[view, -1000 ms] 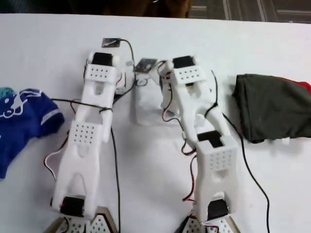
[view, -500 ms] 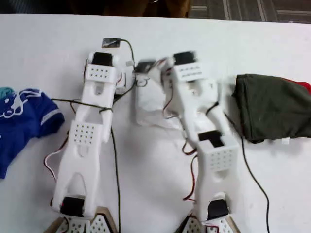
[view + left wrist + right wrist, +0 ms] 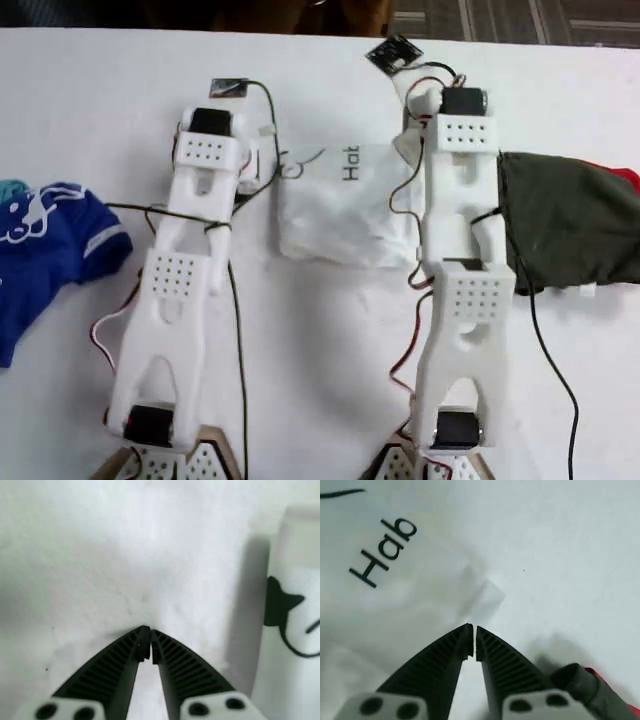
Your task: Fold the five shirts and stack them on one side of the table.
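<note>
A white shirt (image 3: 340, 210) with black print lies half spread between the two arms. My right gripper (image 3: 473, 630) is shut at the shirt's right edge (image 3: 385, 595), where a thin corner of cloth bunches up toward it. A folded dark green shirt (image 3: 570, 225) lies at the right of the table on top of a red one (image 3: 625, 175), and the right arm (image 3: 460, 260) runs along its left side. My left gripper (image 3: 148, 635) is shut with nothing in it, low over bare table just left of the white shirt (image 3: 295, 630). A crumpled blue shirt (image 3: 50, 240) lies at the far left.
Black and red cables trail from both arms across the table near the bases. A bit of teal cloth (image 3: 12, 190) shows beside the blue shirt. The dark shirt's edge (image 3: 580, 680) is close to the right of my right gripper. Bare white table (image 3: 100, 90) stretches along the far side.
The right arm has swung right and farther out, drawing the white shirt's edge with it, so the shirt now lies spread wider with its print showing. The left arm has not moved.
</note>
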